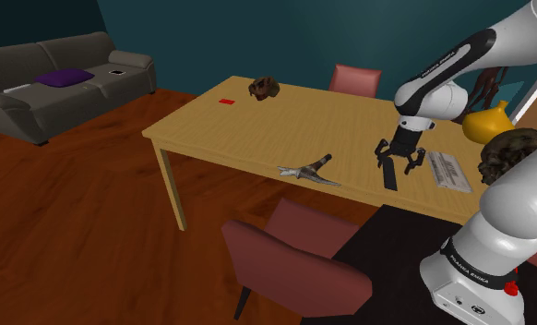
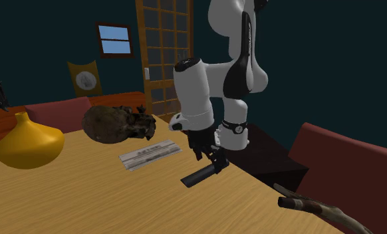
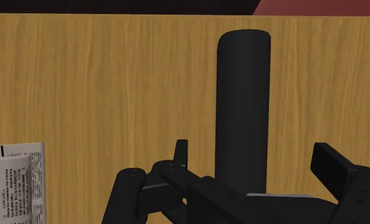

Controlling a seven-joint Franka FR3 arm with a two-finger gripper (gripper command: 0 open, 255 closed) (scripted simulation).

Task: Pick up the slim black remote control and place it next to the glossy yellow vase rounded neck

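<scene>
The slim black remote (image 1: pixel 388 175) lies on the wooden table (image 1: pixel 257 129) near its front edge, close to the stand. My black gripper (image 1: pixel 400 164) is low over one end of it, open. In the wrist view the remote (image 3: pixel 243 95) runs straight out between the fingers (image 3: pixel 180 151), with a gap on each side and neither pad touching it. The second exterior view shows the gripper (image 2: pixel 212 159) just above the remote (image 2: pixel 200 175). The glossy yellow vase (image 1: pixel 486 122) stands at the table's far end, beyond the gripper; it also appears as the vase (image 2: pixel 27 143) at the second exterior view's left.
A folded printed paper (image 1: pixel 448 171) lies between the remote and the vase, beside a brown furry lump (image 1: pixel 511 152). A driftwood-like piece (image 1: pixel 311 171) sits on the remote's other side. Further off are a red card (image 1: pixel 226 101) and a brown object (image 1: pixel 264 89). A red chair (image 1: pixel 294 258) stands at the front edge.
</scene>
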